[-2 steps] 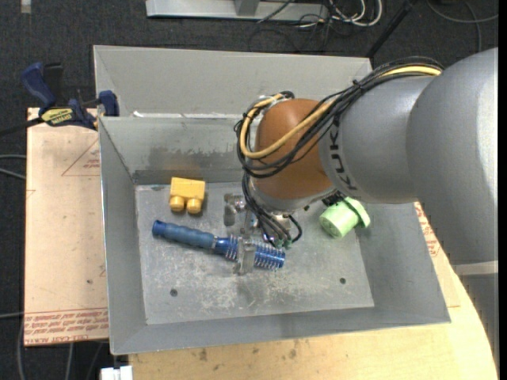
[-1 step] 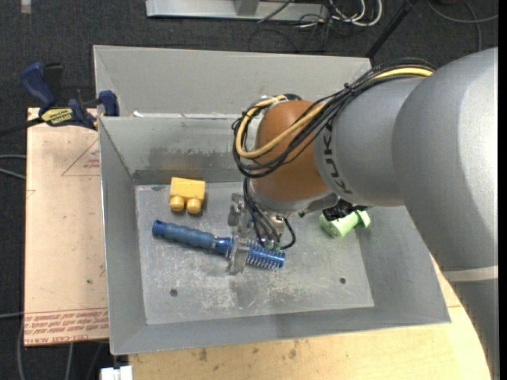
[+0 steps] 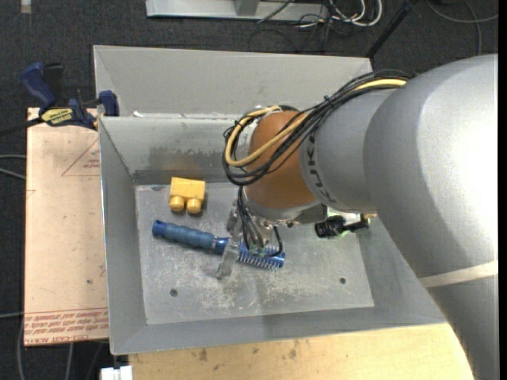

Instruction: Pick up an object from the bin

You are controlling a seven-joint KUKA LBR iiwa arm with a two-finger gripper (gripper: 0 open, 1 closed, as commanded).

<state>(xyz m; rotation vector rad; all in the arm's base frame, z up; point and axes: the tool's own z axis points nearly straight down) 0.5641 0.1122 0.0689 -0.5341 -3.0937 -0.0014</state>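
Blue-handled brush (image 3: 187, 236), bristle end directly beneath hand (image 3: 253, 241)

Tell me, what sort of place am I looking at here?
Most likely a robotics lab or test bench: a big grey robot arm reaches into a metal bin that contains a yellow block and a blue-handled brush, with loose cables on the carpeted floor.

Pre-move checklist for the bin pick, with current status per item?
1. Target under the tool: ok, it sits at the bristle end of the blue-handled brush, mid-bin.
2. Brush held by the tool: cannot tell.
3. Brush lying flat on the floor: ok.
4. Yellow plastic block apart from the tool: ok.
5. Walls of the grey metal bin apart from the tool: ok.
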